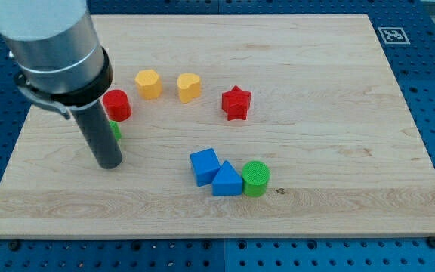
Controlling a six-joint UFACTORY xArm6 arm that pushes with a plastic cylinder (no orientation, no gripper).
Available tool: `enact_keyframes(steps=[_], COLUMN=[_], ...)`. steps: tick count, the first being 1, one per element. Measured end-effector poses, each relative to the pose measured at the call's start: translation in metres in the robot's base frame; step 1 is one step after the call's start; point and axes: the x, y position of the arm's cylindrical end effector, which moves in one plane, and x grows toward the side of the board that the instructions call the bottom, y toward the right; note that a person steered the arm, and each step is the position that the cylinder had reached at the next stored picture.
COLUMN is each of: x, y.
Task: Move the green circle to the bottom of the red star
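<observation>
The bare rod tool, grasping nothing, is resting my tip (110, 162) at nine o'clock on the wooden surface (338, 91), well apart from the ribbed green circle (256, 177), which is touching the blue triangular block (226, 180) at five o'clock of the red star (236, 103), so probably repositioning.

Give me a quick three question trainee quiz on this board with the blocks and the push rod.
1. True or false: the green circle touches the blue triangle.
2. Which block lies nearest the red star? A) yellow heart B) red cylinder C) blue cube
3. Fill in: my tip rests toward the view's ____ of the blue cube.

Key: 1 true; 2 A; 3 left.
</observation>
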Motion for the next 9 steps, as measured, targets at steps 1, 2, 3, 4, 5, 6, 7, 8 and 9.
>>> enact_keyframes(steps=[1, 2, 3, 4, 5, 6, 7, 8, 9], x=[0.034, 0.059, 0.084, 0.087, 0.087, 0.087, 0.087, 0.087, 0.086], y=[0.004, 0.021, 0.050, 0.063, 0.092, 0.128, 0.153, 0.180, 0.196])
